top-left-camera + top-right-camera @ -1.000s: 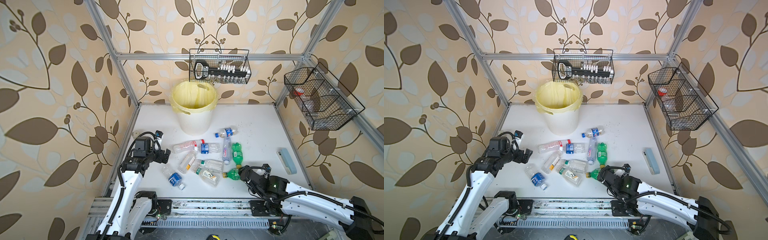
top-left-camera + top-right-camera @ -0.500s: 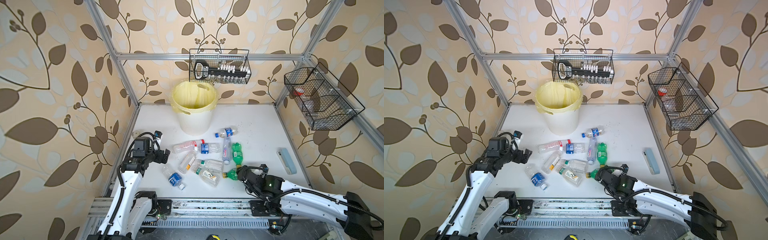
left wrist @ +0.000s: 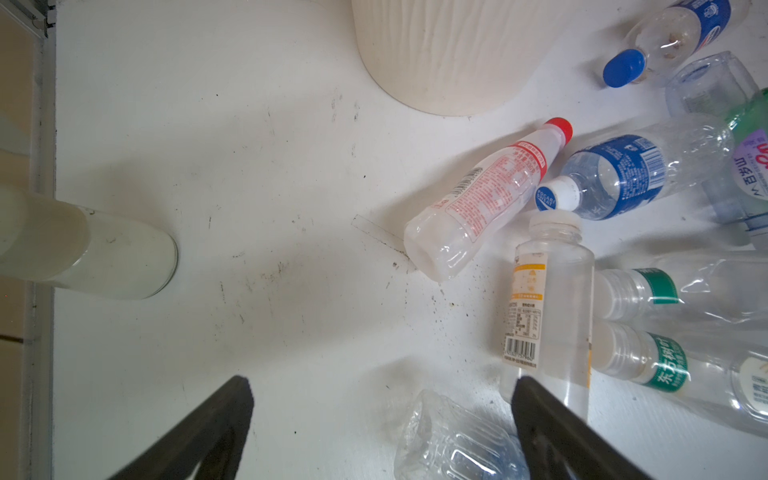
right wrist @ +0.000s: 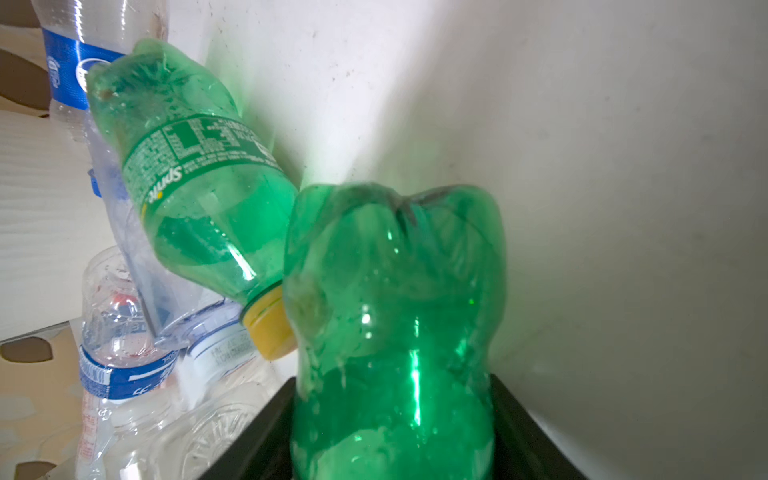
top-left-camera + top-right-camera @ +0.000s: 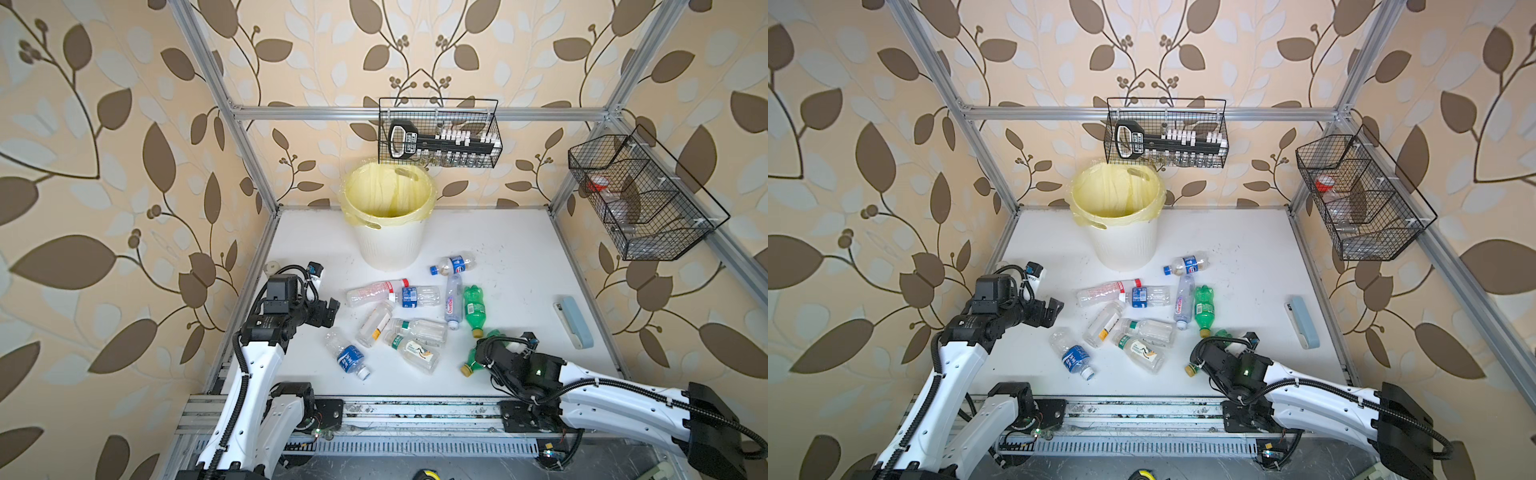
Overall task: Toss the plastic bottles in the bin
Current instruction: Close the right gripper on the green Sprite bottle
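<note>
Sprite bottle [image 4: 195,187] beside green bottle [image 4: 395,311]

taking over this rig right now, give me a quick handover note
Left claw: open, empty, hovering left of the loose bottles.
Right claw: shut on the near green bottle, low by the table.
Bin: at the back, no bottle visible inside.
Done: nothing binned that shows.
Left: carry the gripped bottle to the bin, then the nine loose ones lying in front of it.

White robot arms, black joints.
Black corrugated cables line left arm [image 5: 259,365], right arm [image 5: 615,392] — green light on right wrist.
</note>
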